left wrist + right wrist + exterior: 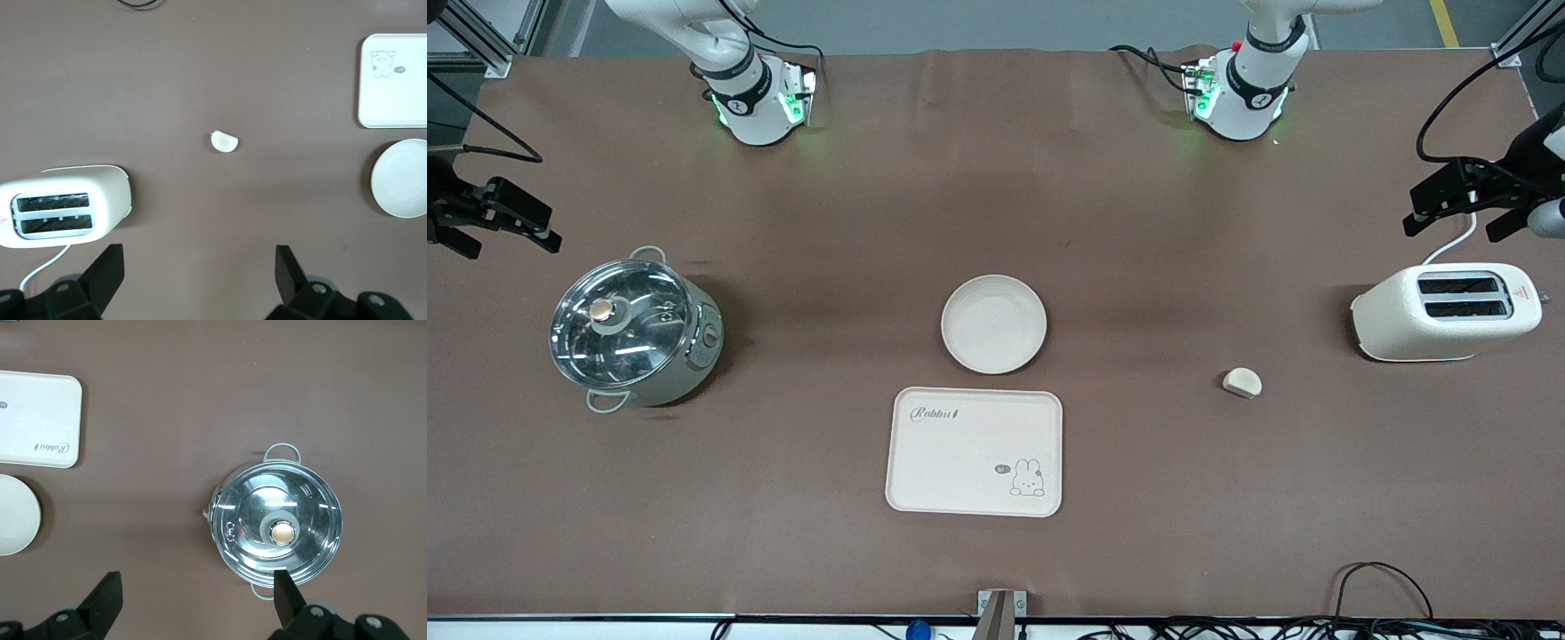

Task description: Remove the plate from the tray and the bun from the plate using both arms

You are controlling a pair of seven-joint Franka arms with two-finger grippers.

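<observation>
The round cream plate (993,323) lies on the brown table at the middle, just farther from the front camera than the rabbit tray (975,451). It also shows in the left wrist view (400,179) and the right wrist view (17,515). The small pale half-moon bun (1242,382) lies on the table between the plate and the toaster, and shows in the left wrist view (224,141). My left gripper (1449,227) (200,267) hangs open and empty high over the table by the toaster. My right gripper (511,240) (197,587) hangs open and empty high by the pot.
A cream toaster (1445,311) (63,205) with a white cord stands toward the left arm's end. A steel pot with a glass lid (633,331) (277,527) stands toward the right arm's end. Cables (1378,587) lie along the table edge nearest the front camera.
</observation>
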